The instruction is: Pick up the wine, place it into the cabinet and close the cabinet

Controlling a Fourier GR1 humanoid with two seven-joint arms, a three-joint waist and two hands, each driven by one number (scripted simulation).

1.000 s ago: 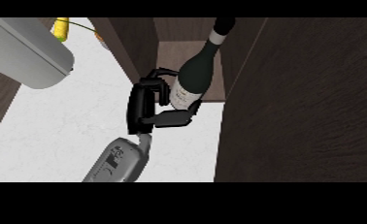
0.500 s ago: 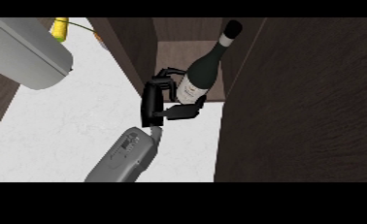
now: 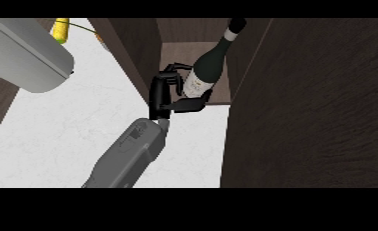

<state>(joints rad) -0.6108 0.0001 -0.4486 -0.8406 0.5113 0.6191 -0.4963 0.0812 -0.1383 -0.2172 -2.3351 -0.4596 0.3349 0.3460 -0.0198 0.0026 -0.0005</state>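
Since the earlier frames, the wine bottle (image 3: 209, 69) had travelled further into the cabinet (image 3: 303, 115): its neck was already past the opening's near edge, its dark capped tip now reached up toward the back of the recess, and the pale label on its body sat just inside the mouth. You could read that as the placing step being well under way, though the bottle was not yet set down as far as you could judge; it leaned, neck tilted away and to the right, base toward the hand. The one hand (image 3: 168, 95) in view, which I took for the left one since its forearm rose from the lower left toward the cabinet, was curled round the lower body of the bottle, fingers wrapping its left side and the thumb hooked beneath near the base. The bottle lay just right of the palm, touching it, between the cabinet's left wall and its open door at the right. The right hand did not show. The door stood open, so closing remained ahead. Off to the upper left, well apart, a grey appliance (image 3: 33, 57) sat on the white counter (image 3: 66, 130).
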